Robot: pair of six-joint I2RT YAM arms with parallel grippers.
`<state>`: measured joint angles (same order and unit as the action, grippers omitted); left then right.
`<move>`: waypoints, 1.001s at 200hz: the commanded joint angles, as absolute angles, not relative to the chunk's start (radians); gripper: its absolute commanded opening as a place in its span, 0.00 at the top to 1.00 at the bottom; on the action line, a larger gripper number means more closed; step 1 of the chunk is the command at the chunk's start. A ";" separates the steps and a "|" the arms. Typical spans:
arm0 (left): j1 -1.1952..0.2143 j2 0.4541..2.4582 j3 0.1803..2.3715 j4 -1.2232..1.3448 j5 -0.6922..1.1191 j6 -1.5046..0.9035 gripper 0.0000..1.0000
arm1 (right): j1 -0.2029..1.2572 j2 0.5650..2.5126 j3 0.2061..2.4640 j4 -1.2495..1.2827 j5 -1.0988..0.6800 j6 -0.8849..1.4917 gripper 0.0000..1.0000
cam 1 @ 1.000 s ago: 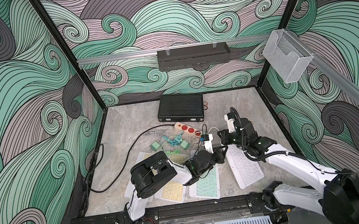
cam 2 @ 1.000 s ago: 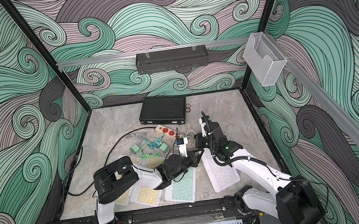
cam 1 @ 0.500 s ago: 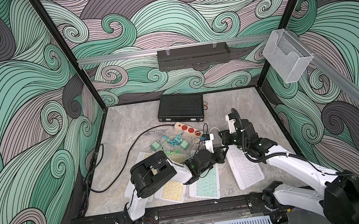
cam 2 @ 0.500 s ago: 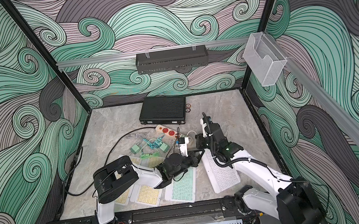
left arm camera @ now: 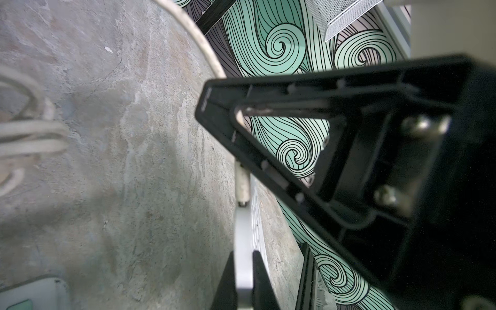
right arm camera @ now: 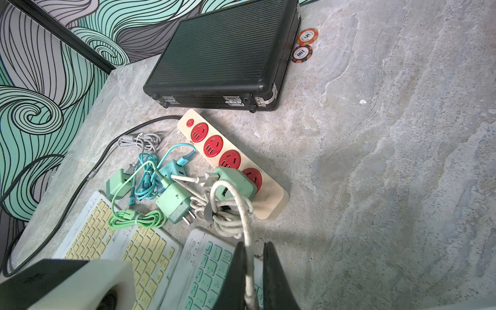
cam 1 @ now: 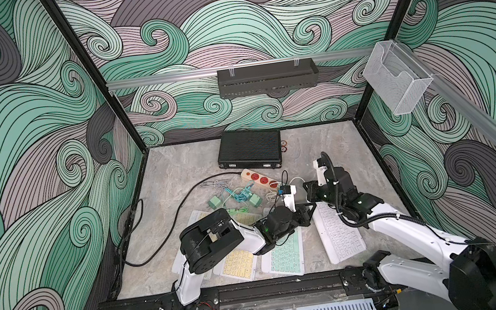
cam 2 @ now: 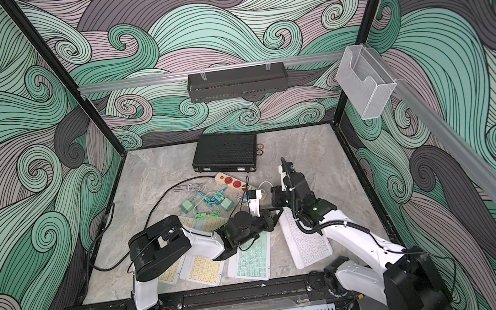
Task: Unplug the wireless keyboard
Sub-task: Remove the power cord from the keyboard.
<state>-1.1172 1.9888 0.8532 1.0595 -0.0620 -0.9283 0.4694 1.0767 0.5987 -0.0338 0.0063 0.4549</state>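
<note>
Left end effector point(left arm camera: 243, 257) is clamped tight on the edge of the white keyboard point(left arm camera: 243, 233), which is held up above the worktop point(left arm camera: 120, 161). Just ahead of those fingers the cable plug point(left arm camera: 243, 183) sits against the keyboard's edge and looks seated. My right end effector point(right arm camera: 253, 247) is pinched together on the white cable point(right arm camera: 243, 214) itself, close beyond that plug, and past its tips the cable loops off toward the green charger point(right arm camera: 236, 182) on the power strip point(right arm camera: 214, 150).
</note>
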 commanded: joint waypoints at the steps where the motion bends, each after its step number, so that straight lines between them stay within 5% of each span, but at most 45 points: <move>1: -1.132 2.038 0.854 1.006 -0.037 -0.882 1.00 | 0.472 1.057 0.592 0.016 0.043 0.477 1.00; 97: -1.148 2.019 0.846 0.986 -0.064 -0.856 1.00 | 0.527 1.104 0.674 -0.096 0.131 0.410 1.00; 200: -1.149 2.032 0.836 1.014 -0.066 -0.864 1.00 | 0.439 1.113 0.636 -0.025 0.000 0.477 1.00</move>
